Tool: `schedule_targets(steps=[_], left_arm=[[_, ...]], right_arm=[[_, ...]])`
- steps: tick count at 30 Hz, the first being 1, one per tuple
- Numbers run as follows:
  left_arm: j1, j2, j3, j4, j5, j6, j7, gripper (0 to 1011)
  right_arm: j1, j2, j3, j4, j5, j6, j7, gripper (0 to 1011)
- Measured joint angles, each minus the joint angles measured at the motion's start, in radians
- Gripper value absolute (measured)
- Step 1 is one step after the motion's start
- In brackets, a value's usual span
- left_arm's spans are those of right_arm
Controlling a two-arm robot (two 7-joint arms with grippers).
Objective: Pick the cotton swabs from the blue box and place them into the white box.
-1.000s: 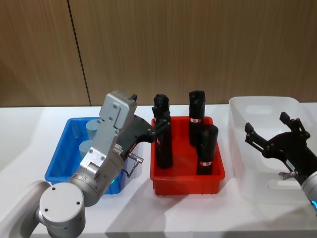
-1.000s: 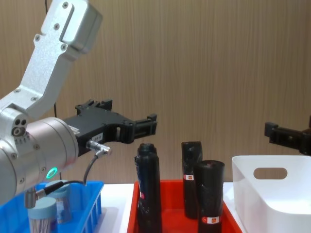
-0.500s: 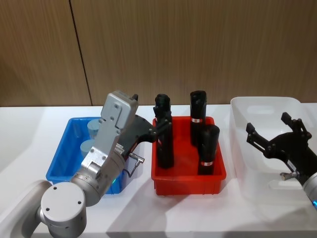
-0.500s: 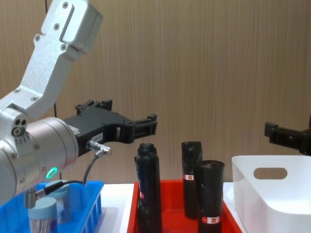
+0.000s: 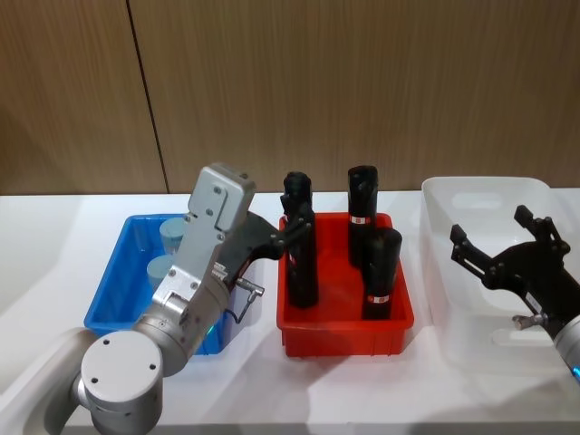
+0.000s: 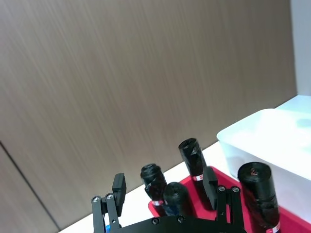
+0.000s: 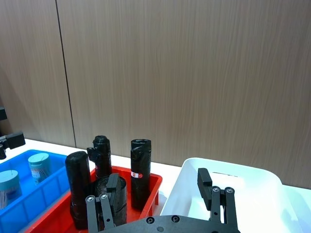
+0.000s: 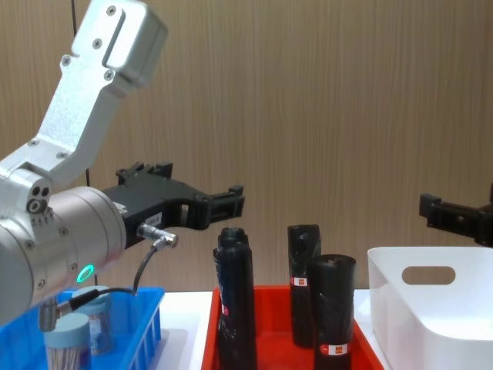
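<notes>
Fingers (image 6: 118, 187) on my left gripper (image 5: 288, 232) are spread wide with nothing between them. It is raised above where the blue box (image 5: 107, 292) meets the red tray (image 5: 344, 333), its tips near the top of the leftmost black roll (image 5: 299, 263). My right gripper (image 5: 492, 234) hangs over the white box (image 5: 471, 192), likewise spread and empty. Two tubs of cotton swabs (image 5: 170, 232) stand in the blue box on the surface (image 5: 45, 254).

Bright, even indoor light, soft shadows on the white table (image 5: 381, 403) around the red tray (image 5: 344, 342)
</notes>
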Motion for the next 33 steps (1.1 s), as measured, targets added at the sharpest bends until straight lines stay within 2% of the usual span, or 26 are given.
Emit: schedule_targets(steps=[5,12,25,33], left_arm=[[0.004,-0.007,-0.001,-0.008,-0.004,0.040,0.040,1004],[0.013,-0.011,-0.014,-0.020,-0.037,0.089,0.112,1004],[0.051,0.010,-0.066,-0.044,-0.157,0.162,0.274,1004],[0.072,0.020,-0.096,-0.045,-0.240,0.201,0.329,1004]], right_arm=[[0.000,0.000,0.000,0.000,0.000,0.000,0.000,1001],[0.000,0.000,0.000,0.000,0.000,0.000,0.000,1001],[0.000,0.000,0.000,0.000,0.000,0.000,0.000,1001],[0.000,0.000,0.000,0.000,0.000,0.000,0.000,1001]])
